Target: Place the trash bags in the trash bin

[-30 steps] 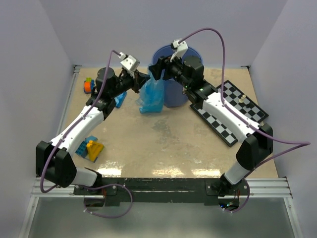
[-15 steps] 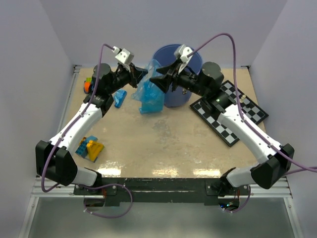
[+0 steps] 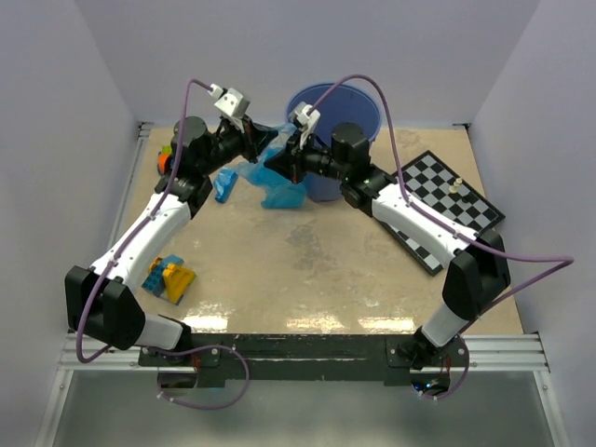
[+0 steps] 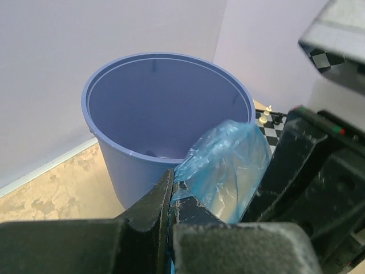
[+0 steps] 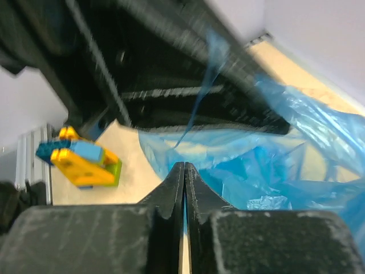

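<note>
While blocks [image 3: 172, 277] lie by the table's [image 3: 307, 270] near-left corner, farther back both my grippers pinch one blue bag [image 3: 279, 193]. My left gripper [image 3: 264, 146] is clamped on its top, and my right gripper [image 3: 275, 164] is closed on film beside it. It hangs just before the bin [image 3: 363, 110] at the far edge.

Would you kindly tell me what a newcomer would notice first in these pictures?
The crinkly blue trash bag stands out, pinched by both the left pincer and the right pincer, just beside the big blue trash bin at the far side of the table. A chessboard lies on the right, and bright toy blocks sit at the near left.
</note>
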Controlling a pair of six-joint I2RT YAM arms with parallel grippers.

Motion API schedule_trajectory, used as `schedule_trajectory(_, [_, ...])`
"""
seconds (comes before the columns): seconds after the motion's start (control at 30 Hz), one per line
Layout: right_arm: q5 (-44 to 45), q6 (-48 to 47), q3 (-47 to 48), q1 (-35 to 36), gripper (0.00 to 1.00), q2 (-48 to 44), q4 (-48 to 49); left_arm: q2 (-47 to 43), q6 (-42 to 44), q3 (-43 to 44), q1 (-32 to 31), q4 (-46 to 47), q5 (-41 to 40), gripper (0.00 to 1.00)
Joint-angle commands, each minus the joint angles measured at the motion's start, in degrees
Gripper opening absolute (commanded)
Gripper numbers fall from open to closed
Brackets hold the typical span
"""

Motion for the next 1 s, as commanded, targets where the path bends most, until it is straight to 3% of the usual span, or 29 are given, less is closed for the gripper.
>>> schedule_trajectory(0.0, [5.9,5.0,3.6,-0.5,0.00,-2.7,6.8,-2.6,1.2,0.9,0.5,0.0,0.3,0.00])
schedule_trajectory(0.07, [6.8,5.3,3.5,-0.7,0.00,-3.4,6.3,-2.9,1.2,0.5,0.7,-0.1,0.2,0.00])
schedule_trajectory(0.13, [4.4,4.2,3.1,-0.7,0.28,-4.1,6.1,-2.9,1.3,0.3,0.8,0.0,-0.3,0.00])
schedule_trajectory(0.2, [0.2,2.6,2.9,-0.7,0.49,-4.9,6.1,-2.6,2.0,0.4,0.8,0.1,-0.7,0.00])
schedule_trajectory(0.23, [-1.3,1.7,2.7,-0.7,0.54,-5.2,6.2,-2.7,2.1,0.3,0.8,0.1,-0.8,0.00])
schedule_trajectory(0.43, [-5.5,1.4,4.4,-0.7,0.64,-2.7,6.7,-2.2,1.1,1.0,0.8,0.5,-0.2,0.00])
schedule_trajectory(0.6, [-1.6,4.9,6.0,-0.7,0.60,1.1,7.5,-2.9,1.2,1.3,0.8,0.1,-0.1,0.00])
schedule_trajectory(0.77, [1.9,9.6,6.6,-0.8,0.46,2.6,11.1,-4.2,1.7,0.9,0.8,-1.0,-0.5,0.00])
schedule_trajectory(0.9, [2.0,9.8,8.0,-0.6,0.22,3.9,12.2,-5.0,1.9,0.6,0.8,-1.8,-0.6,0.00])
schedule_trajectory(0.97, [3.6,9.2,8.4,-0.8,0.03,4.2,11.6,-5.2,2.6,0.9,0.8,-2.8,-0.6,0.00])
